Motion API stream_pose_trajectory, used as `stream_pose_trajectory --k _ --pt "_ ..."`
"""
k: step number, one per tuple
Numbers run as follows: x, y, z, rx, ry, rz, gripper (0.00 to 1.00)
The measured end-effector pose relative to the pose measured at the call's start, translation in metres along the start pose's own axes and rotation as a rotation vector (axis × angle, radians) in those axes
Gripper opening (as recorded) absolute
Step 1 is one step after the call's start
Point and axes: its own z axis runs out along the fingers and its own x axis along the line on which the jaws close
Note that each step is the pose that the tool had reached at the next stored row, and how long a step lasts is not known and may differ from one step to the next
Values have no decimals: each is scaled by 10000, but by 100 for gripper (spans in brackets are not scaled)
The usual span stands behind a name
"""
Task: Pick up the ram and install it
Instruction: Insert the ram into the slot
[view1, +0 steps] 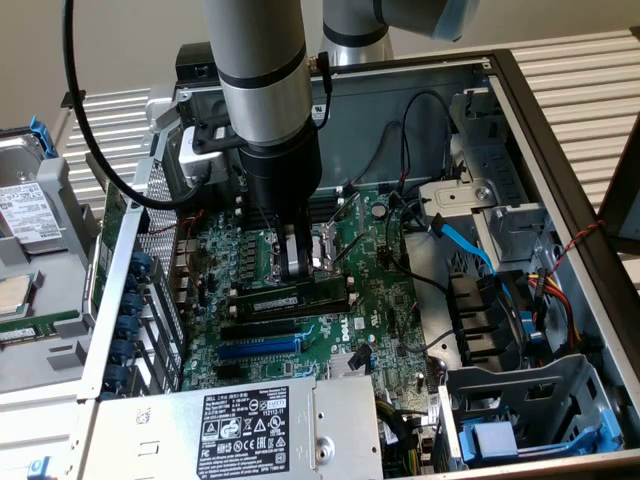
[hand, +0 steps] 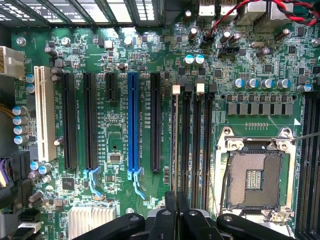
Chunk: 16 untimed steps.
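Note:
The ram (view1: 285, 299), a dark stick with a small pale label, stands on edge in a long black slot on the green motherboard (view1: 385, 300). In the wrist view it is a thin strip (hand: 175, 145) in the slot nearest the black expansion slots. My gripper (view1: 295, 272) hangs straight down over the stick's middle. Its fingers are shut together, with their tips at the ram's upper edge (hand: 176, 197). Whether they touch or pinch it, I cannot tell. Three more black memory slots (hand: 205, 145) lie beside it.
The bare CPU socket (hand: 255, 180) sits just beyond the memory slots. A blue slot (hand: 132, 125) and black expansion slots lie on the other side. The power supply (view1: 250, 425), a drive cage (view1: 520, 410), a blue cable (view1: 465, 245) and the case walls hem in the board.

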Motion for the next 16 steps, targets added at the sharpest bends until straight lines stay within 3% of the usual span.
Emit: stream_pose_trajectory --k 16 --pt "0 0 6 0 -2 -3 12"
